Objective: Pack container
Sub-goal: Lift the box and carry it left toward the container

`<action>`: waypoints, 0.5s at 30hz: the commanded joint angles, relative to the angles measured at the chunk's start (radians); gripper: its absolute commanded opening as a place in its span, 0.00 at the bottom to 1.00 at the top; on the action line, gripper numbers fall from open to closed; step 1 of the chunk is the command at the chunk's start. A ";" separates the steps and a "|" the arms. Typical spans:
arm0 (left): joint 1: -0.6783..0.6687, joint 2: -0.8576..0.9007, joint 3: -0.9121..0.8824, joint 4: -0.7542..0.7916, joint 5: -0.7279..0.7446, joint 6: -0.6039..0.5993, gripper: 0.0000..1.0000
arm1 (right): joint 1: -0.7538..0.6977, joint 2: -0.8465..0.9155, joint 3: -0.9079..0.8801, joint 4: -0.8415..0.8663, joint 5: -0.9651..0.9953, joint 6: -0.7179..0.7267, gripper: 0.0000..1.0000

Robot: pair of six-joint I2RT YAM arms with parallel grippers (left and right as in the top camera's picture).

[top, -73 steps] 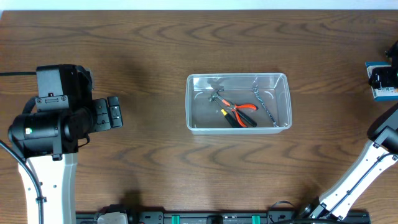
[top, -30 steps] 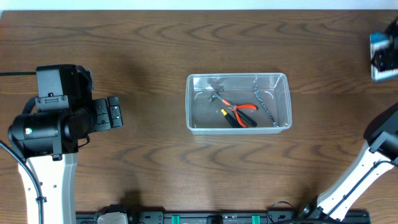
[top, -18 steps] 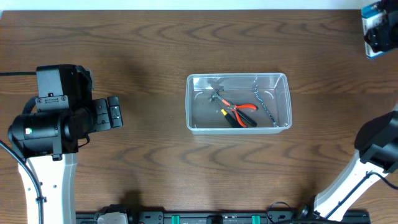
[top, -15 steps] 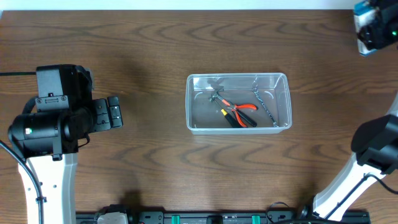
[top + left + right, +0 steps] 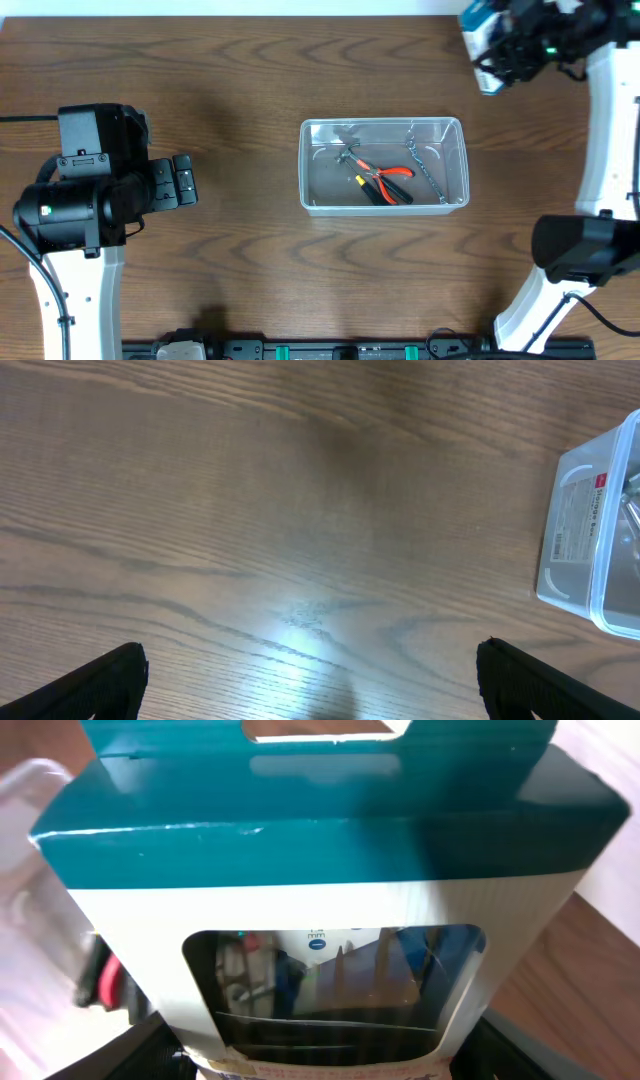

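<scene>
The container (image 5: 302,165) sits in the middle of the bench (image 5: 250,270), open side up, with its long axis running left to right. Inside lie red-handled pliers (image 5: 390,178), a black-and-yellow tool (image 5: 365,188) and a chain (image 5: 428,172). A white label (image 5: 572,525) at its left end has print too small to read. The right pincer (image 5: 495,50) is clamped on a teal-and-white windowed box (image 5: 320,870), beyond the container's far right corner. The left pincer (image 5: 184,180) stands apart, well to the left.

Table (image 5: 240,270) — dark brown wood grain, with a glare patch in the left wrist view.
Pliers (image 5: 385,180) — red handles, mid-table, touching a black-and-yellow-handled tool (image 5: 366,190).
Metal chain (image 5: 428,172), just right of them.
Carton (image 5: 320,910) — teal top, white front, clear window; contents unclear.
</scene>
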State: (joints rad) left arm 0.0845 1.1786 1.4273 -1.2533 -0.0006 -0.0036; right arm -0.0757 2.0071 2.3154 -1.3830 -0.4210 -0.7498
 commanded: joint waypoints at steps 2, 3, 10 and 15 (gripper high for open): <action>0.005 0.005 0.003 -0.003 -0.008 -0.009 0.98 | 0.092 -0.019 0.007 -0.005 -0.040 -0.008 0.72; 0.005 0.005 0.003 -0.003 -0.008 -0.009 0.98 | 0.114 -0.019 0.007 -0.005 -0.039 -0.008 0.73; 0.005 0.005 0.003 -0.003 -0.008 -0.009 0.98 | 0.241 -0.018 0.002 -0.003 0.029 -0.044 0.75; 0.005 0.005 0.003 -0.003 -0.008 -0.009 0.98 | 0.297 -0.017 -0.024 -0.006 0.033 -0.092 0.76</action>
State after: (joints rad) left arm 0.0845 1.1786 1.4273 -1.2537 -0.0006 -0.0032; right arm 0.1970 2.0071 2.3096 -1.3880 -0.3912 -0.7956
